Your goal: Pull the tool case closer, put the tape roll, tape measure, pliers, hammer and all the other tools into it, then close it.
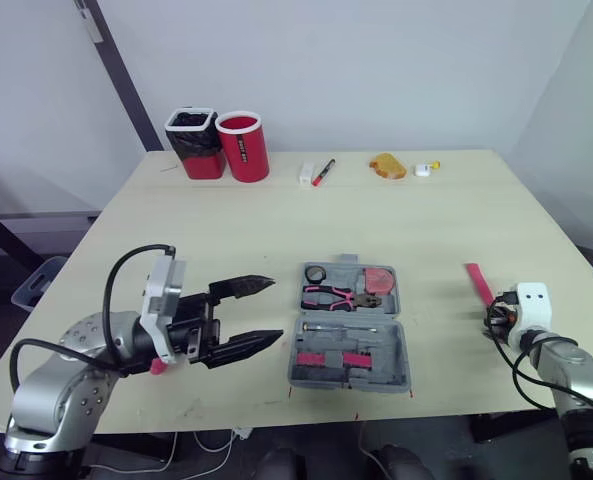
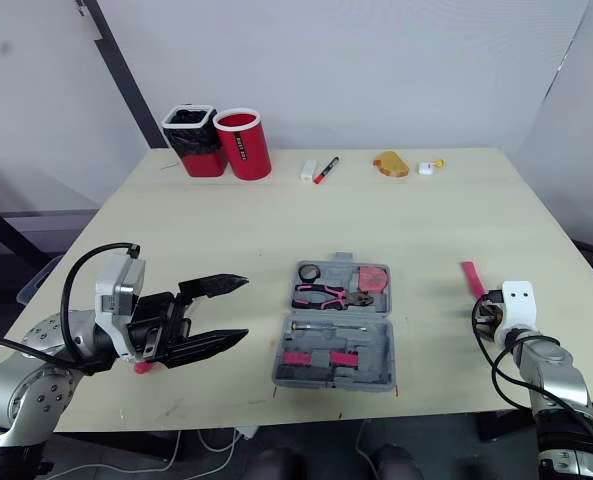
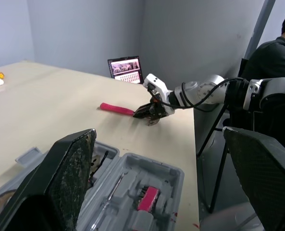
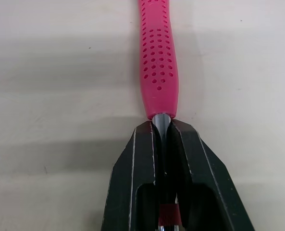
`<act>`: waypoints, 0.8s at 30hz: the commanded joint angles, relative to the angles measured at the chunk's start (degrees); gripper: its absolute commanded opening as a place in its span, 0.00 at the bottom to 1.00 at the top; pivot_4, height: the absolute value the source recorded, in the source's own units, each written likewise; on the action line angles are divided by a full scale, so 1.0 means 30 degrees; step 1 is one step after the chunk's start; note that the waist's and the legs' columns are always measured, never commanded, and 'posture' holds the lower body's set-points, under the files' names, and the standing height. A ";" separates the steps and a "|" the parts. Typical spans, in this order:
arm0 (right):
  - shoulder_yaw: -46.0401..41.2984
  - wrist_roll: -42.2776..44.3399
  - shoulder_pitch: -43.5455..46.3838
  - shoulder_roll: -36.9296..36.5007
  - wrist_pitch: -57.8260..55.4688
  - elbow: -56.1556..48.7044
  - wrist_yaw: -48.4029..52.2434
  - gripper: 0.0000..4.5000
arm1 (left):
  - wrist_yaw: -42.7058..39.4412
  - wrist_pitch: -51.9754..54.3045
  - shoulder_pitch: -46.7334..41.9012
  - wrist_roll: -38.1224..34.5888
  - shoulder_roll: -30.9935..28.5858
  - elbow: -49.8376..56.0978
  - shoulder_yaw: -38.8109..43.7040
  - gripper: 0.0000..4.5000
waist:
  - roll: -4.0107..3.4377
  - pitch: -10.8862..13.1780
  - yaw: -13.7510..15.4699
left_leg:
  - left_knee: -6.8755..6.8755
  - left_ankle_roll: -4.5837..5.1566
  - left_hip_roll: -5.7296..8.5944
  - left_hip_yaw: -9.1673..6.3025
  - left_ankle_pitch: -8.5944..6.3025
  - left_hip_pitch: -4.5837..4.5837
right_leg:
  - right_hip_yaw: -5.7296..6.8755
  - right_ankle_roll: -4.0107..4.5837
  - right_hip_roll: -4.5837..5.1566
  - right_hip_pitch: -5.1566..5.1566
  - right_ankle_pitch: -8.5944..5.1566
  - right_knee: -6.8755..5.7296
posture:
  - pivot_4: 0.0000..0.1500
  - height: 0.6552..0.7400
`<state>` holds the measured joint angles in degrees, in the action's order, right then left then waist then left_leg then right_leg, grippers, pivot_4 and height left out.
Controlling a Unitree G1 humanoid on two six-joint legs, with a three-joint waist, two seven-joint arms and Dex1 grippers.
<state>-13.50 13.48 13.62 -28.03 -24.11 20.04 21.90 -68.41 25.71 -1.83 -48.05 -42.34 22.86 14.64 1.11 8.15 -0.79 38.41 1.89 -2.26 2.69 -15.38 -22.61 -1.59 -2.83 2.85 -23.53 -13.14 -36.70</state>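
1. Hammer (image 4: 159, 57): the pink handle lies flat on the table (image 1: 426, 220), well to the right of the tool case (image 1: 348, 386), pointing away from the robot. Head is hidden behind the hand.
2. R hand (image 4: 161, 126) is clamped on the bare metal shaft, right where the pink grip ends. Risk: thin smooth steel between two narrow fingers. Once lifted, the hammer may twist or slide out, esp. w/ the long handle sticking out front as a lever.
3. If it swings in the grip, its angle goes off and it prob. won't seat in the case. It could end up lying across the rim instead.
4. Case sits open near the table's front edge, w/ pliers (image 1: 328, 295) and tape roll (image 1: 315, 273) already in the far half. A dropped or badly aimed hammer could knock those loose or shove the case toward the edge, and then the lid won't shut.
5. L hand (image 1: 276, 310) hangs just left of the case, fingers spread, holding nothing. It isn't bracing the case, so nothing stops a slide if the case gets bumped.
6. Marker (image 1: 323, 172) and the red cups (image 1: 242, 146) at the far edge are well apart, so no trouble from them.
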 commanded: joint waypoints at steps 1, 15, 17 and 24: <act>-0.0253 0.0381 -0.0180 -0.0809 0.0250 -0.1217 0.1279 0.01 | 0.0189 0.0207 -0.0169 -0.0724 0.0094 0.0704 0.0073 1.00 | -0.0001 0.0001 0.0005 | 0.0000 0.0000 0.0000 -0.0001 0.0000 0.0000 | 0.0000 0.0000 0.0000 0.0000 0.0000 0.0000 | 1.00 1.00; 0.4661 0.4000 0.2842 -0.7216 -0.5824 -1.3771 1.0373 0.01 | -0.3579 -0.1373 0.2312 -0.1762 -0.0901 -0.2449 0.4019 1.00 | -0.0034 0.0139 -0.0168 | -0.0018 0.0000 -0.0070 -0.0013 0.0000 0.0024 | 0.0006 0.0003 -0.0066 -0.0044 -0.0011 -0.0007 | 1.00 1.00; 0.6223 0.3595 0.3935 -0.7949 -0.6197 -1.4556 1.1381 0.01 | -0.4537 -0.1494 0.3073 -0.1603 -0.1601 -0.3179 0.4976 1.00 | -0.0022 0.0145 -0.0122 | -0.0024 0.0000 -0.0081 -0.0019 0.0000 0.0018 | 0.0023 0.0001 -0.0065 -0.0045 -0.0025 0.0001 | 1.00 1.00; 1.2523 0.1615 0.7977 -0.6760 -0.8012 -1.4678 1.2847 0.01 | -0.6945 -0.2924 0.4260 -0.0403 -0.2563 -0.5860 0.6687 1.00 | 0.0082 0.0179 -0.0012 | -0.0027 -0.0003 -0.0076 -0.0039 -0.0003 -0.0060 | 0.0036 0.0020 0.0088 -0.0112 -0.0013 0.0076 | 1.00 1.00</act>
<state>21.52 19.68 36.19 -48.31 -47.27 -23.14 59.33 -86.61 18.43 10.60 -49.63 -49.29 5.79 33.20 1.36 8.69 -0.82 38.33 1.88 -2.50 2.55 -15.39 -22.79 -1.46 -2.77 3.11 -23.87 -13.18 -36.48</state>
